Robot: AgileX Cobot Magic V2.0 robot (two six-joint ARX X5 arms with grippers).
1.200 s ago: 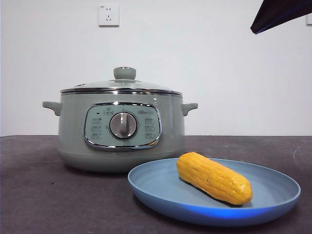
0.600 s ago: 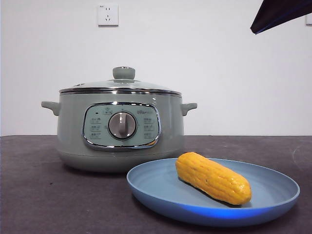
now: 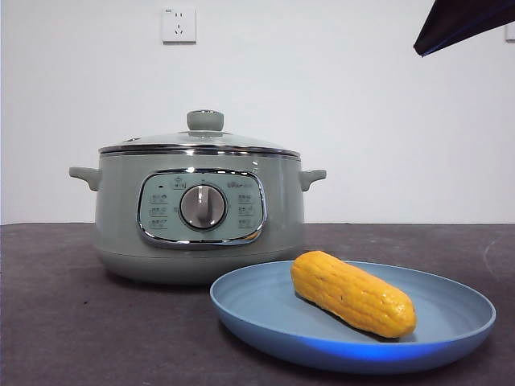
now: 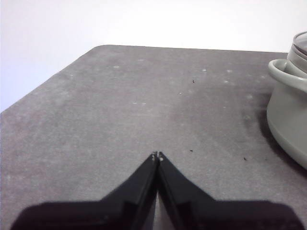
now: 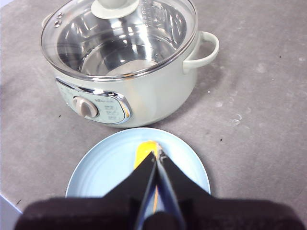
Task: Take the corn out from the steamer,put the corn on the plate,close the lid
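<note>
The corn (image 3: 353, 293) lies slantwise on the blue plate (image 3: 265, 322), just in front of the steamer (image 3: 199, 213), whose glass lid (image 3: 199, 137) sits closed on its rim. In the right wrist view the right gripper (image 5: 157, 155) hangs above the plate with its 2 jaws pressed together and holding nothing; they hide most of the cob, leaving only a yellow end visible. The left gripper (image 4: 157, 155), jaws likewise together and empty, hovers over bare table (image 4: 120, 120) beside the steamer, which is cut off at the frame edge. In the front view only 1 dark arm tip (image 3: 463, 22) shows, in a top corner.
</note>
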